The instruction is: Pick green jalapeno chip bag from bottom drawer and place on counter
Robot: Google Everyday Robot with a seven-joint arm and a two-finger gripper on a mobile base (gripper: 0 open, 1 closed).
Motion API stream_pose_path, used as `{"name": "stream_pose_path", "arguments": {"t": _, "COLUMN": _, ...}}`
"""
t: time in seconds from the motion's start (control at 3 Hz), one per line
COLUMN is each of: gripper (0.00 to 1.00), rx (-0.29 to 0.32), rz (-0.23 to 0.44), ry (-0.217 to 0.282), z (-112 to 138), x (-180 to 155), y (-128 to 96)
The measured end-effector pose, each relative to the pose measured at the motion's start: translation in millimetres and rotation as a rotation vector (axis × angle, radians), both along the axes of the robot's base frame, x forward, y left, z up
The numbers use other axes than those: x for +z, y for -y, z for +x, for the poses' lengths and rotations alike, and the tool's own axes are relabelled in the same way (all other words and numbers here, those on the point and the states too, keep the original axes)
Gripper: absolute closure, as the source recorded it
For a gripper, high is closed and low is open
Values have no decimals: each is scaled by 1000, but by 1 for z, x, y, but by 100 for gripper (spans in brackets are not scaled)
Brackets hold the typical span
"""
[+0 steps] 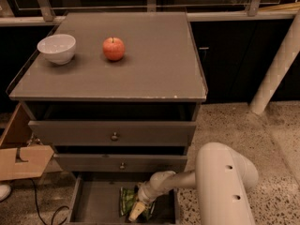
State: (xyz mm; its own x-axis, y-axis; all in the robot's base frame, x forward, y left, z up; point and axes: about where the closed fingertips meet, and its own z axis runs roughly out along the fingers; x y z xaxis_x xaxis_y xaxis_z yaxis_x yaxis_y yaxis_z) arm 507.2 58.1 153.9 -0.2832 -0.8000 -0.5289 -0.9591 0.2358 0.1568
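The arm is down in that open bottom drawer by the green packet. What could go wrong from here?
1. The gripper sits low in the bottom drawer, right at the green jalapeno chip bag. The shiny, wrinkled bag might slip or crumple on lifting.
2. The closed middle drawer is just above, so the arm or bag could catch on its front coming up.
3. The counter holds an apple and a white bowl. A careless placement might knock them.

Smooth pale end effector (136,212) over glossy chip bag (125,199).
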Motion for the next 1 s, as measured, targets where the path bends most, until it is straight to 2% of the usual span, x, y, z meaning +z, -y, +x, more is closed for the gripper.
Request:
{"name": "stream_pose_path", "arguments": {"t": 0.67, "gripper": 0, "rx": -4, "rz": -4, "ry": -26, "z": -1, "x": -14, "y": 1}}
{"name": "stream_pose_path", "arguments": {"t": 1.0, "gripper": 2, "rx": -15, "rz": -10, "ry": -59, "z": -12, "x": -29, "y": 7}}
